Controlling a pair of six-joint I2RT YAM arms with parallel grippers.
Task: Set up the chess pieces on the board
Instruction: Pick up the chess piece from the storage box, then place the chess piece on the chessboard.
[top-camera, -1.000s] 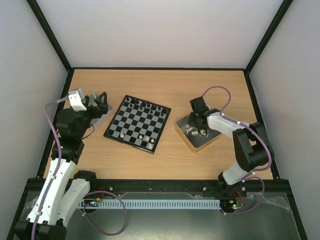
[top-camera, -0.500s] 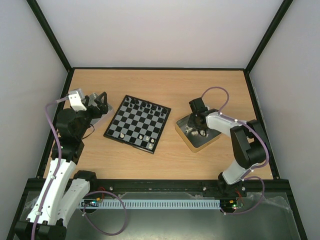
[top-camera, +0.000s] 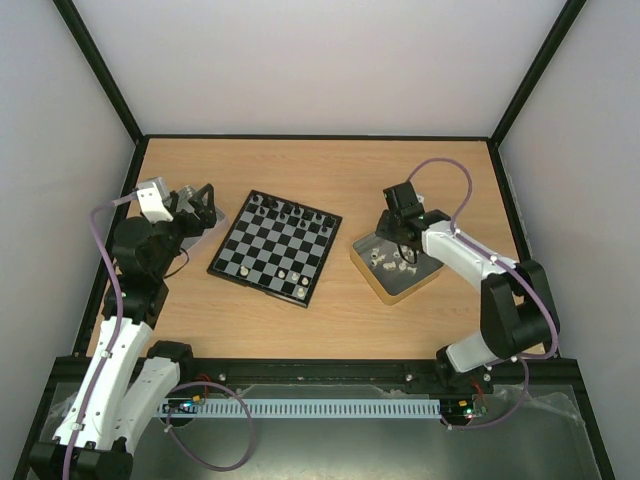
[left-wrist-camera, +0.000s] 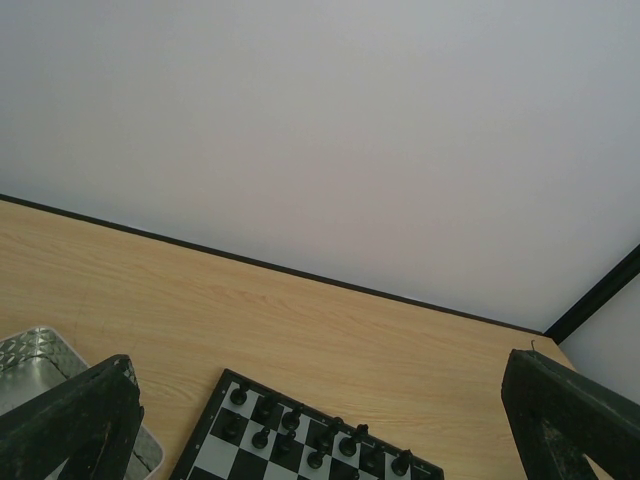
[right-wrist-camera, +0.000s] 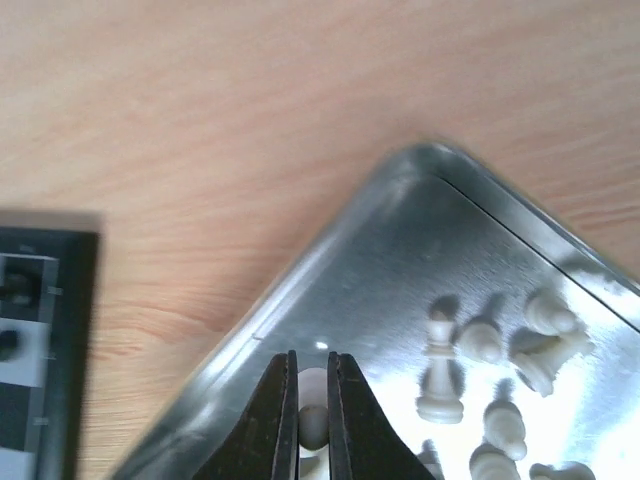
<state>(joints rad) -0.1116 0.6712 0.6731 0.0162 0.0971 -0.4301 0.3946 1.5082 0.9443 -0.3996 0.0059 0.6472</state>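
Partway: black pieces (top-camera: 290, 210) line the board's (top-camera: 275, 246) far edge, few whites (top-camera: 290, 272) near side, most white pieces (right-wrist-camera: 480, 340) in the tray (right-wrist-camera: 400, 250); right jaws clamped on one white piece (right-wrist-camera: 313, 400) above it, left jaws wide apart.

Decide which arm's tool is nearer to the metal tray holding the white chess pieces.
Right. The right tool hangs over the tray, shut on a white piece. The left tool, open, is past the board, beside a second tray.
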